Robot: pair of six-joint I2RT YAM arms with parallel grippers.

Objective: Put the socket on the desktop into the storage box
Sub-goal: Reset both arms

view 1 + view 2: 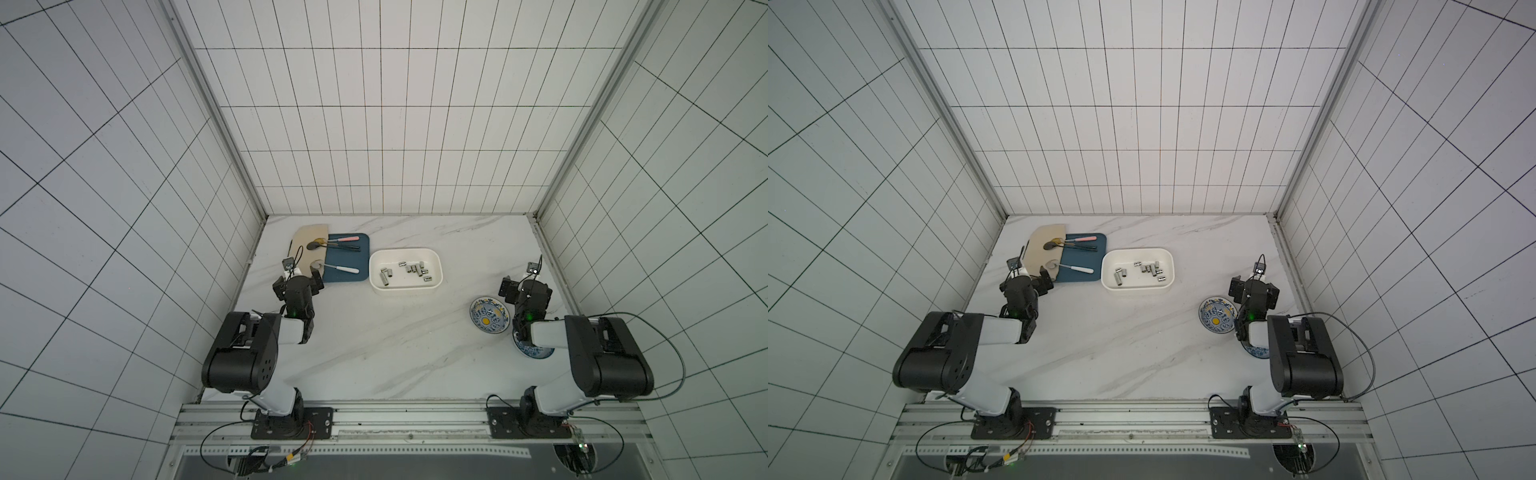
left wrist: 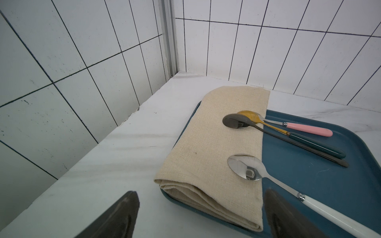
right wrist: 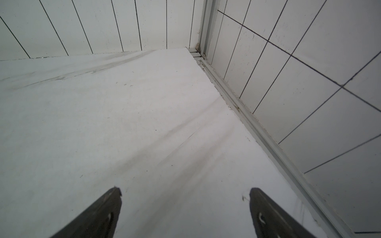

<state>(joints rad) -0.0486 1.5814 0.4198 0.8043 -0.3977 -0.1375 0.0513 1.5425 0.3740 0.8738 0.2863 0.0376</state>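
The sockets (image 1: 409, 270) lie loose inside the storage box (image 1: 405, 251), which stands on the desktop (image 1: 374, 353) toward its far edge, about midway across; just beside it is a dark-blue tray (image 1: 353, 266) bearing spoons (image 1: 338, 268); the left gripper (image 1: 298, 279) hangs spread and empty at the tray's near corner; the right gripper (image 1: 527, 286), likewise spread and empty, is near the right edge beside a patterned plate (image 1: 488, 322).

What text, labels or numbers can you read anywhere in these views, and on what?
No readable text in any view.
Sockets in the storage box: too small to show any stamps.
Spoons, dark-blue tray, patterned plate: no lettering visible.
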